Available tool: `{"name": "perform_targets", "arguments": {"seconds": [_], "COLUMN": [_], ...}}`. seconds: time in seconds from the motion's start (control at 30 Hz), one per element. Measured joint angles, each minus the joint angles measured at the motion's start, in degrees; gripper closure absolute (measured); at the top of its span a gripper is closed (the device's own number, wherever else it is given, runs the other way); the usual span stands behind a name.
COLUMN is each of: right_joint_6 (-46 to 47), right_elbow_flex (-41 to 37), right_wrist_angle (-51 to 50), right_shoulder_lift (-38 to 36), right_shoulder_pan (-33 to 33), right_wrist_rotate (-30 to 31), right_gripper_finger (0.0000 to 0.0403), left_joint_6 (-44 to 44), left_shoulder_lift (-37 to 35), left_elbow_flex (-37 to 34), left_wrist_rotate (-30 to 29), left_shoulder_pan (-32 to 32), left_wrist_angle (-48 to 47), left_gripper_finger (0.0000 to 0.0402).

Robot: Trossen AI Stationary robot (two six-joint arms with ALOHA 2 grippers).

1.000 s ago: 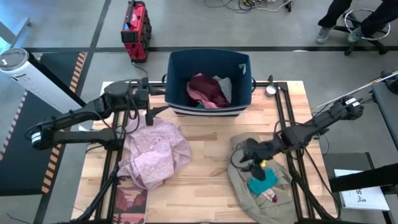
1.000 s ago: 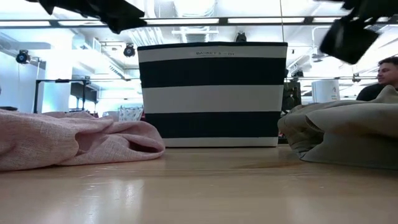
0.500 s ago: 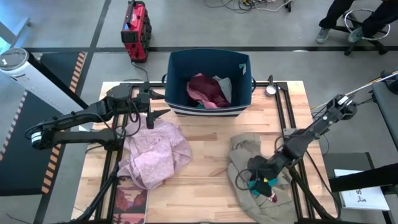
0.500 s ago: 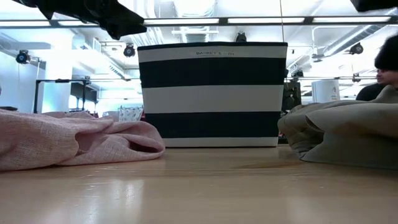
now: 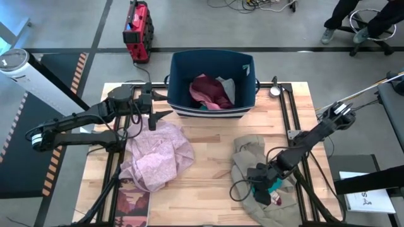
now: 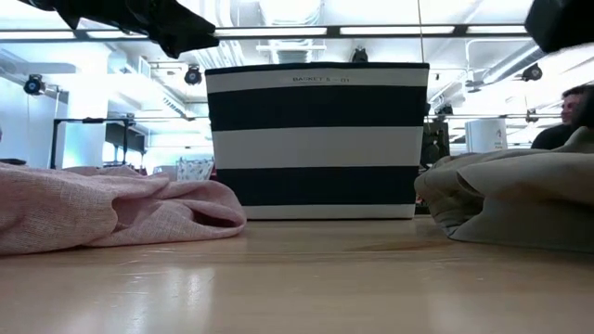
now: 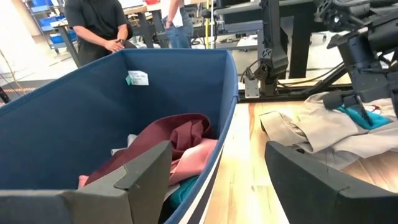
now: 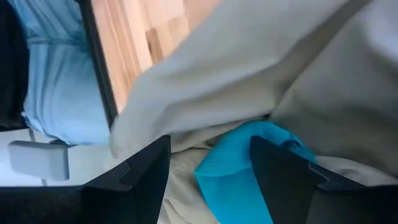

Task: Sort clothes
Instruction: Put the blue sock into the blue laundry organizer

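Observation:
A large pale lilac-pink garment point(image 5: 156, 154) lies spread on the table's left half. A beige-khaki garment point(image 5: 249, 154) lies bunched at the right, with a small teal piece point(image 5: 275, 183) on top of it. Maroon point(image 5: 208, 88), grey point(image 5: 226, 85) and coral pink point(image 7: 196, 155) pieces lie in the navy bin point(image 5: 180, 82). My left gripper point(image 5: 159, 118) is open and empty above the lilac garment's far edge, beside the bin. My right gripper point(image 5: 257, 176) is open and low over the beige garment. Its fingers stand on either side of the teal piece point(image 8: 242, 168). My right gripper comes at the teal piece slanting down from the table's right side, with its open fingers point(image 8: 143, 174) on either side of the piece's edge. I cannot tell whether they touch the teal piece or the beige garment under it.
The bin stands at the table's far middle and shows striped in the low view point(image 6: 316, 139). A reddish-brown patterned cloth lies at the near left corner. Bare wood point(image 5: 208, 170) lies between the two garments. People stand beyond the table point(image 7: 99, 25).
My right gripper has gone toward the table's near edge and down onto the beige garment, ending at the teal piece. The garments have kept their places.

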Motion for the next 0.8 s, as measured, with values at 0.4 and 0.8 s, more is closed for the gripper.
{"name": "perform_targets", "arguments": {"seconds": [0.4, 0.8], "right_joint_6": [-1.1, -3.2], "right_elbow_flex": [7.6, 9.1], "right_wrist_angle": [-14.7, -16.7], "right_shoulder_lift": [2.1, 8.9], "right_shoulder_pan": [0.5, 0.5], "right_wrist_rotate": [3.9, 4.5], "right_gripper_finger": [0.0181, 0.0259], "left_joint_6": [0.0, -0.1], "left_shoulder_lift": [0.1, 0.1], "left_elbow_flex": [0.0, 0.0], "left_wrist_rotate": [0.0, 0.1], "left_shoulder_pan": [0.0, -0.1], "left_wrist_angle": [0.2, 0.3], "left_gripper_finger": [0.0141, 0.0156]}}
